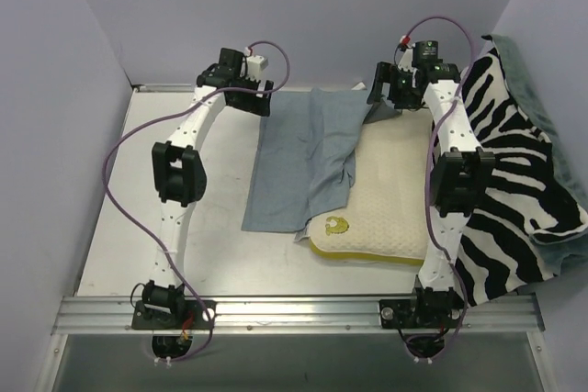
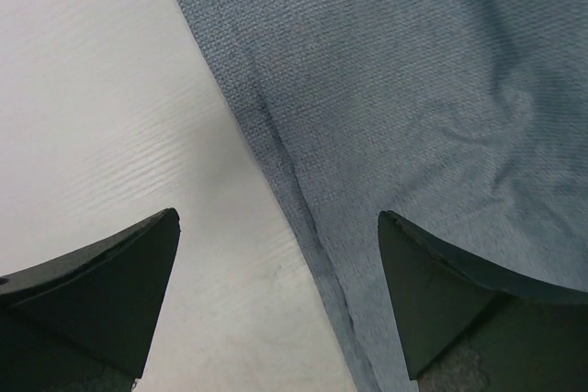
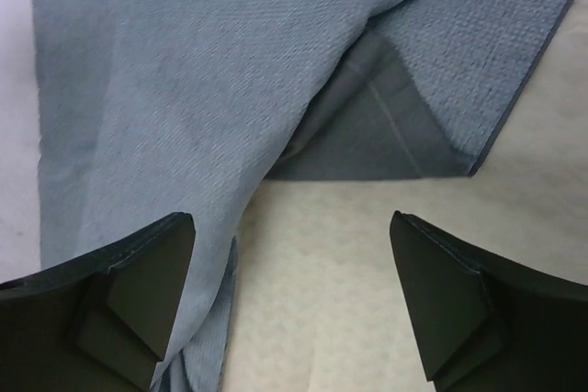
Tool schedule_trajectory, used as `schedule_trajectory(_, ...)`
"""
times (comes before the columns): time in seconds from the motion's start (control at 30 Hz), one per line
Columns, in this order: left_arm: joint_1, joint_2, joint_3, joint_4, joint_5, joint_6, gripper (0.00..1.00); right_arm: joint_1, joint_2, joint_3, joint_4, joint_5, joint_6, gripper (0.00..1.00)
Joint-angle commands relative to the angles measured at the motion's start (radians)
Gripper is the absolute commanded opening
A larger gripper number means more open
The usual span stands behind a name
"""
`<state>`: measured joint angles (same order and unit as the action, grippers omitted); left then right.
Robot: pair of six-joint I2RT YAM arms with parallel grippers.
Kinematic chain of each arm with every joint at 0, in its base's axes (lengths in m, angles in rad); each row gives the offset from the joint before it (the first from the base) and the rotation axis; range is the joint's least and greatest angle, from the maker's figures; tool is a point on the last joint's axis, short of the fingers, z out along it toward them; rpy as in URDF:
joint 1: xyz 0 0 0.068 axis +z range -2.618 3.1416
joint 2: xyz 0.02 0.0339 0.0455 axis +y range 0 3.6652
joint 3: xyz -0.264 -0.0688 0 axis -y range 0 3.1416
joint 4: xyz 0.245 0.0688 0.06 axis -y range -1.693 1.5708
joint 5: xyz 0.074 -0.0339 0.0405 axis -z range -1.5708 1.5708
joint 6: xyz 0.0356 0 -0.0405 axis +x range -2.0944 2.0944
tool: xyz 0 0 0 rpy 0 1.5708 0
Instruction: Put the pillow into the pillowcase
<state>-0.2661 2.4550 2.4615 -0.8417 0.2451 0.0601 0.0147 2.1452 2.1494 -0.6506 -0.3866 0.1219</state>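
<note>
You see only part of the pillow (image 1: 386, 199): the pillowcase (image 1: 303, 162) covers its 9 o'clock side and the right arm (image 1: 457, 181) crosses its 3 o'clock edge. Both wrist views cut the pillowcase off at 12 o'clock.

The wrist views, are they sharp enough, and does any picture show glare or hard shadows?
Top external: even, soft light, no glare, only faint shadows on the table. Left wrist: the pillowcase weave is sharp; the left gripper's fingers are dark and slightly soft. Right wrist: the weave is sharp too; the pillow is pale, with little detail.
</note>
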Motion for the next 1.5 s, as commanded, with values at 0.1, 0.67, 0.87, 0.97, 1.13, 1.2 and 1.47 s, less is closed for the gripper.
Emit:
schedule_trajectory(0.1,-0.001,0.113,0.053,0.16,-0.07,-0.049,0.97,0.004,0.111,0.064,0.167,0.162,0.047,0.87)
schedule_trajectory(0.67,-0.096,0.24,0.102,0.227,-0.216,0.026,0.94,0.051,0.239,0.135,0.253,0.04,0.038,0.19)
schedule_trajectory(0.87,-0.142,0.233,0.088,0.22,-0.279,0.101,0.6,0.053,0.136,0.052,0.264,-0.015,0.036,0.0)
schedule_trajectory(0.97,-0.142,0.231,0.091,0.207,-0.303,0.113,0.25,0.057,0.043,-0.018,0.282,-0.046,0.028,0.0)
schedule_trajectory(1.13,-0.088,0.168,0.105,0.208,-0.253,0.046,0.0,0.068,-0.071,-0.098,0.341,-0.072,0.016,0.0)
schedule_trajectory(1.2,-0.035,0.099,0.125,0.217,-0.212,-0.032,0.0,0.079,-0.122,-0.102,0.374,-0.075,0.018,0.0)
schedule_trajectory(1.47,0.162,-0.382,-0.221,0.228,-0.156,-0.066,0.0,0.175,-0.212,-0.059,0.519,-0.072,-0.016,0.0)
